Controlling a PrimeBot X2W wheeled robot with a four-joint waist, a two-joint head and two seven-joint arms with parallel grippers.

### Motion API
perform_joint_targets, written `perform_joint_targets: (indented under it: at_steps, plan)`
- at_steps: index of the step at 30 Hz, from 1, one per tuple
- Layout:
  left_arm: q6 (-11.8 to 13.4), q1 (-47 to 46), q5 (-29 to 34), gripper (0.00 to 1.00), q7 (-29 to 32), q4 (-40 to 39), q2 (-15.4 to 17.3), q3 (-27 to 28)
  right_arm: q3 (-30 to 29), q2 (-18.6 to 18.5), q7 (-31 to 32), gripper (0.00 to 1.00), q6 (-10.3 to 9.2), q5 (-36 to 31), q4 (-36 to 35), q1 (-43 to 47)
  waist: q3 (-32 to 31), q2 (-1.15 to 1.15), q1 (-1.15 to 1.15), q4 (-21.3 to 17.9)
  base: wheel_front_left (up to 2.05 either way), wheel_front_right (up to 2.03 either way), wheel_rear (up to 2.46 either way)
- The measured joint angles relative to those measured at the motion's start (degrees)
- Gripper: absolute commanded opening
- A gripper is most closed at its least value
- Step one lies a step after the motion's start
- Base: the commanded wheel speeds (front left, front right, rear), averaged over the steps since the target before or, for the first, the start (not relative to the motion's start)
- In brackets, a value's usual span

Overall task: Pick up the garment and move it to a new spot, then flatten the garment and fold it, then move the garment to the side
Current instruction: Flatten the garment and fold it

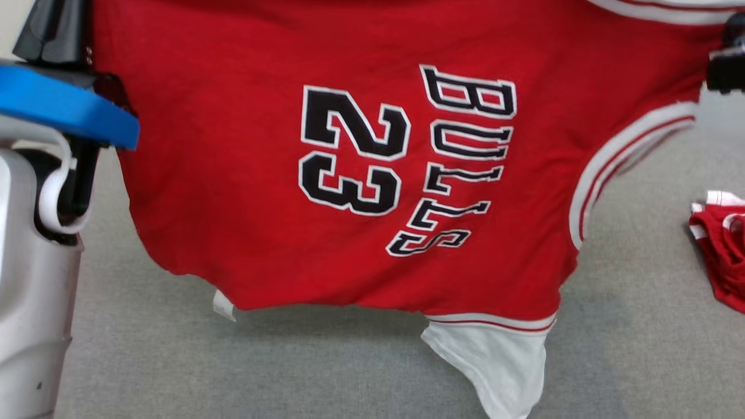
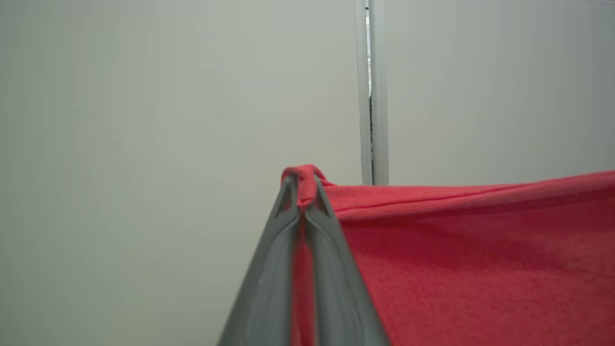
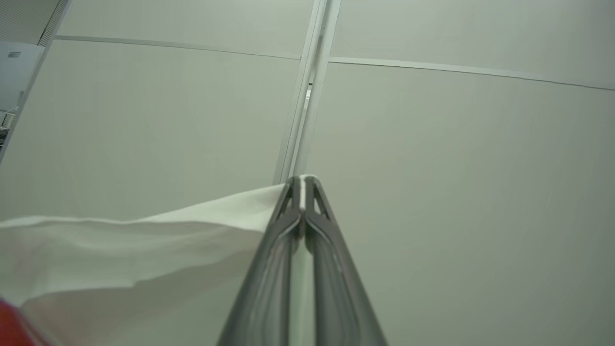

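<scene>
The garment [image 1: 244, 192] is a red short-sleeved jersey with "BULLS" and "23" in black and white, turned sideways. It hangs spread in the air above the grey surface [image 1: 326, 372], with a white part [image 1: 495, 361] drooping at the bottom. In the left wrist view my left gripper [image 2: 302, 185] is shut on a pinch of the red garment [image 2: 480, 250]. My right gripper [image 3: 302, 185] is shut on a white edge of the garment [image 3: 144, 240]. In the head view the left arm [image 1: 35, 262] stands at the left, and its fingertips are out of the picture.
A second red and white cloth [image 1: 722, 256] lies bunched on the grey surface at the right edge. Both wrist views look onto pale wall panels [image 2: 144, 144] with a vertical seam [image 3: 307, 96].
</scene>
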Motion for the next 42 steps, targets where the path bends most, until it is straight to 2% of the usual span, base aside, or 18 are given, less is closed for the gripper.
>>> perform_joint_targets:
  at_steps: [4,10,15,18,23,32,38,42]
  plan:
    - [0.94,-4.47,1.09,0.00,-1.19,4.93,-0.23,-0.01,0.67,1.68,-1.09,0.00,0.01,-1.88,6.19,-6.87,4.29,0.00,0.01,-0.59,0.00,0.00,0.00]
    - [1.97,-15.56,3.22,0.00,-9.37,11.15,-3.04,0.32,-5.72,5.02,-4.43,0.00,0.00,-7.12,12.30,-19.51,9.82,0.00,0.01,-0.41,0.00,0.00,0.00]
    - [1.71,-17.65,3.37,0.00,-13.03,16.59,-4.59,0.57,-6.59,6.53,-4.87,0.00,0.01,-8.51,14.17,-19.92,11.85,0.00,0.01,0.16,0.00,0.00,0.00]
    - [1.36,-13.45,3.35,0.00,-13.94,19.85,-5.11,0.77,-6.82,6.98,-4.88,0.00,0.01,-7.49,12.95,-13.72,12.30,0.00,0.01,-0.31,0.00,0.00,0.00]
    - [0.78,-0.31,2.55,0.00,-14.21,23.91,-7.76,3.69,-7.59,8.59,-4.88,0.00,0.04,-3.96,8.90,2.42,12.54,0.00,0.01,-1.17,0.00,0.00,0.00]
    - [-0.48,23.26,3.88,0.00,-14.21,27.32,-16.24,10.39,-9.03,13.16,-4.88,0.00,0.04,0.82,8.62,32.54,9.79,0.00,-0.01,-2.16,0.00,0.00,0.00]
    - [-0.91,34.18,7.13,0.00,-14.21,26.28,-19.09,12.63,-8.46,15.22,-4.88,0.00,0.04,2.38,9.72,44.81,5.63,0.00,-0.01,-2.24,0.00,0.00,0.00]
    - [-1.07,39.42,8.24,0.00,-14.21,24.63,-19.73,13.63,-8.27,16.02,-4.88,0.00,0.04,2.82,10.37,51.39,2.46,0.00,-0.02,-2.07,0.00,0.00,0.00]
